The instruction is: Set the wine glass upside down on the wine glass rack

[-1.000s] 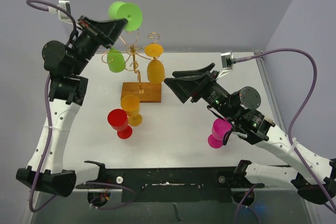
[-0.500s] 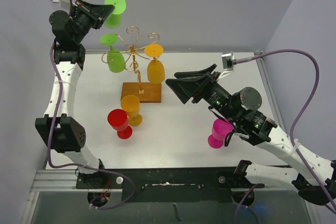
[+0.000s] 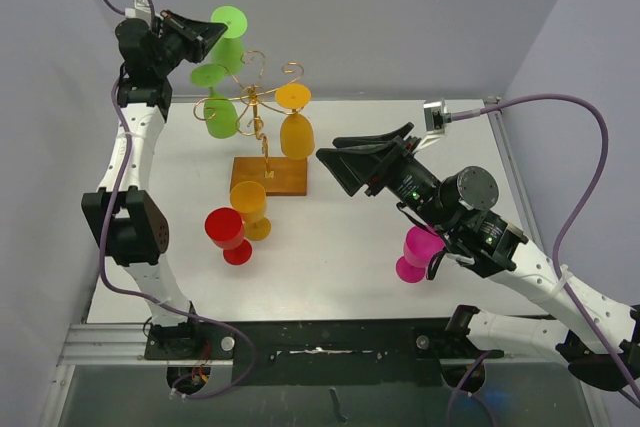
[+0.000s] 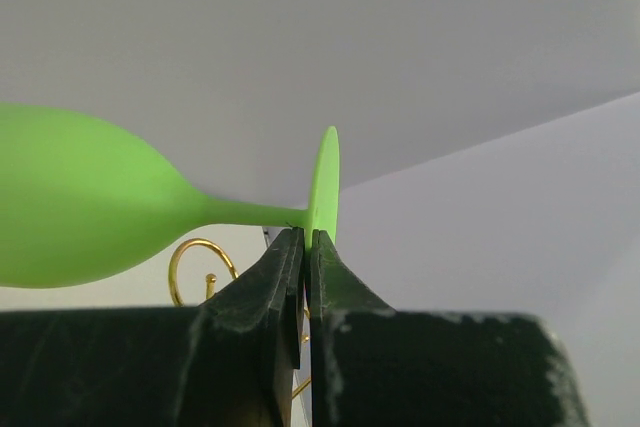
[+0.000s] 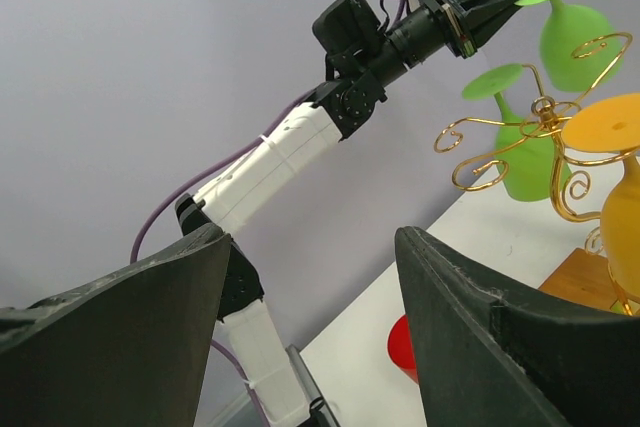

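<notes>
My left gripper (image 3: 208, 35) is shut on the foot rim of a green wine glass (image 3: 229, 39). It holds the glass foot-up and bowl-down, high at the back left, just above and left of the wine glass rack (image 3: 257, 99), a gold wire stand on a wooden base (image 3: 280, 179). In the left wrist view the fingers (image 4: 307, 239) pinch the foot (image 4: 328, 179) and the bowl (image 4: 70, 209) points left. A second green glass (image 3: 220, 117) and an orange glass (image 3: 297, 133) hang upside down on the rack. My right gripper (image 3: 328, 155) is open and empty, right of the rack.
An orange glass (image 3: 250, 207) and a red glass (image 3: 228, 233) stand in front of the wooden base. A pink glass (image 3: 414, 253) stands under my right arm. The right wrist view shows the left arm (image 5: 290, 152), the held glass (image 5: 575, 37) and the rack (image 5: 540, 132).
The left arm has stretched down and back, carrying the green glass. The glass has turned from foot-toward-camera to bowl-down, now closer to the rack top. The right arm has not moved.
</notes>
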Controlling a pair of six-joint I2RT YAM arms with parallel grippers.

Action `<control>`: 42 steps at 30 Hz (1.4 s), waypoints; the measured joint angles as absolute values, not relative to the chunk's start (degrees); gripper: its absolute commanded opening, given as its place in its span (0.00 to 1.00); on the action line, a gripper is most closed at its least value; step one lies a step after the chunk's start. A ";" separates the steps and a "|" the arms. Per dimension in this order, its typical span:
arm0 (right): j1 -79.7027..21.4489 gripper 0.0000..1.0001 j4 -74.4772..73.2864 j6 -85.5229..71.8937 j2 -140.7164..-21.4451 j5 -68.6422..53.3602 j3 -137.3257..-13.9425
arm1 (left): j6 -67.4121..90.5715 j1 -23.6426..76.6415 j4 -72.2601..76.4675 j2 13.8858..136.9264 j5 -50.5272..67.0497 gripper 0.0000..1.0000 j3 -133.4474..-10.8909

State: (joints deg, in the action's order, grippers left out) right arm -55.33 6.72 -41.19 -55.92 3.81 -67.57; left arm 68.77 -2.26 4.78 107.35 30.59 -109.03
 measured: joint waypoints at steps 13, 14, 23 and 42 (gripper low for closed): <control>-55.55 0.67 6.39 -42.44 -55.92 4.38 -67.42 | 70.30 -2.96 1.76 107.09 30.11 0.00 -104.57; -55.55 0.67 6.39 -42.46 -55.92 4.38 -67.37 | 70.59 -3.18 1.32 107.07 30.09 0.00 -104.18; -55.59 0.67 6.31 -42.61 -55.92 4.47 -67.05 | 72.97 -3.90 1.02 106.83 30.41 0.00 -102.50; -55.59 0.67 6.31 -42.74 -55.92 4.56 -67.05 | 72.95 -3.51 -0.91 102.87 31.77 0.00 -100.03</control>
